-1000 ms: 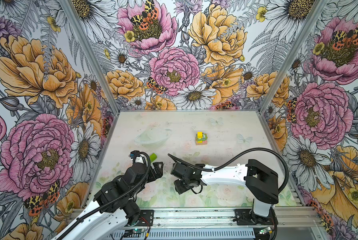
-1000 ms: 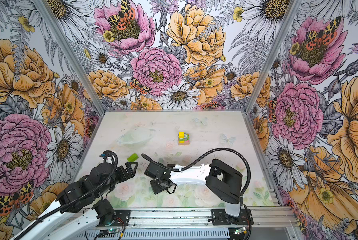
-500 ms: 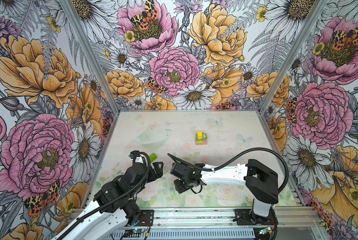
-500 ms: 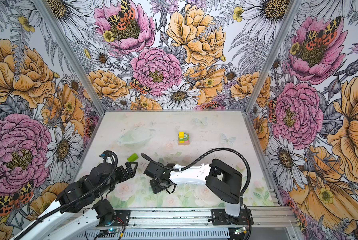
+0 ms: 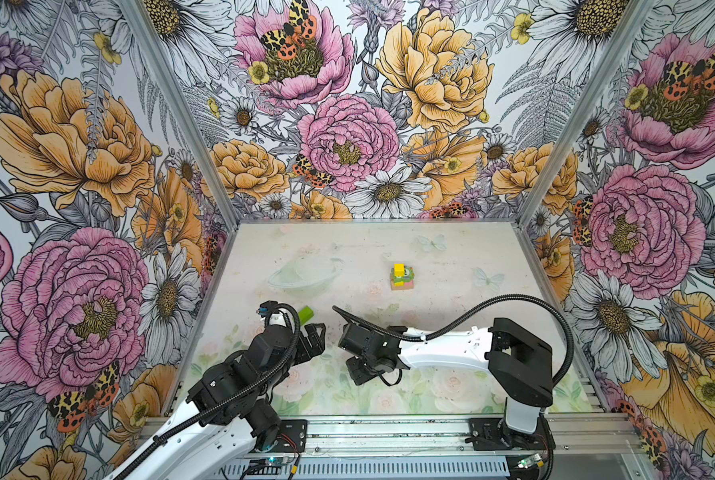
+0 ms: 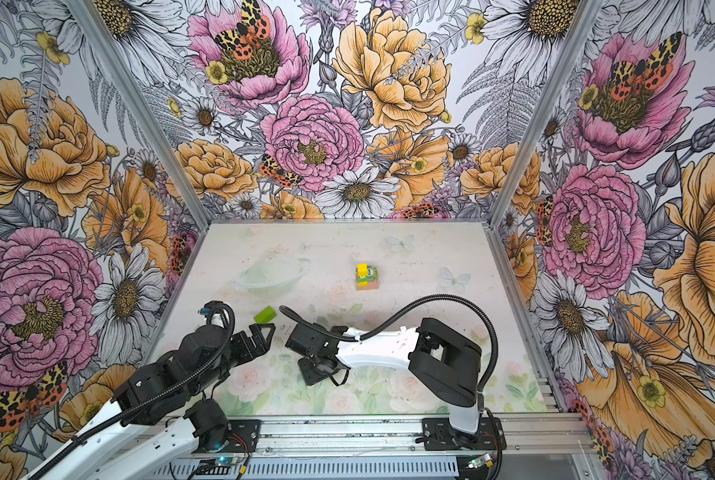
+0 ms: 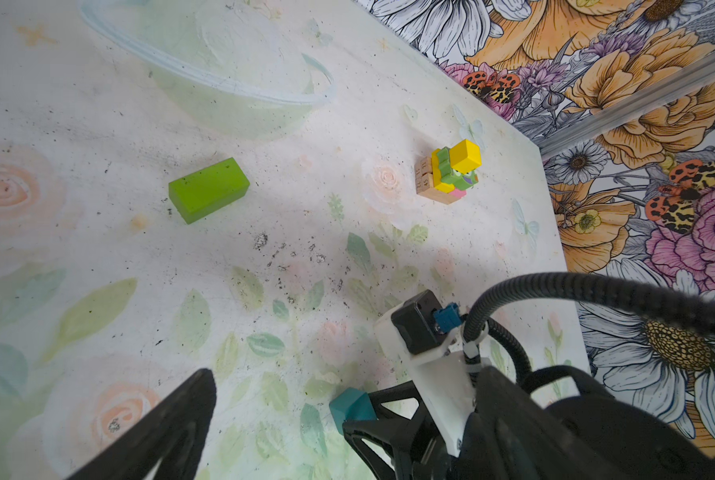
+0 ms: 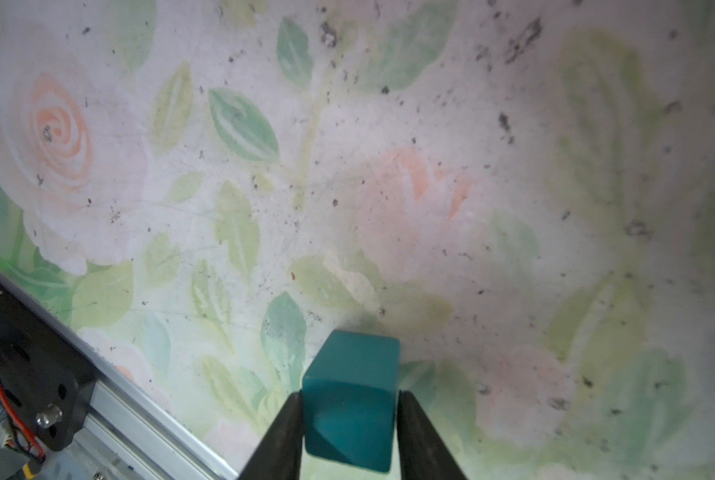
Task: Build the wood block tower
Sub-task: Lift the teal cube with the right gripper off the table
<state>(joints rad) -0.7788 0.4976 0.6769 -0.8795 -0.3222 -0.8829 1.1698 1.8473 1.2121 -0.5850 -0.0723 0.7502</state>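
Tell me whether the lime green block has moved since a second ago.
No. The lime green block sits at the same spot, same gap from the printed bowl shape in a top view.

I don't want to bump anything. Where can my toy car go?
Bare: the wide patch between the wood block tower and the right wall, and the strip along the back wall behind the printed bowl shape. Crowded: front left, where the left claw, the right claw with its teal cube, and the lime green block sit close.

A bowl shape (image 5: pixel 304 274) is pictured on the scuffed, floral-printed table (image 5: pixel 451 257). A small green figure (image 7: pixel 460 176) is noted well apart from the bowl shape.
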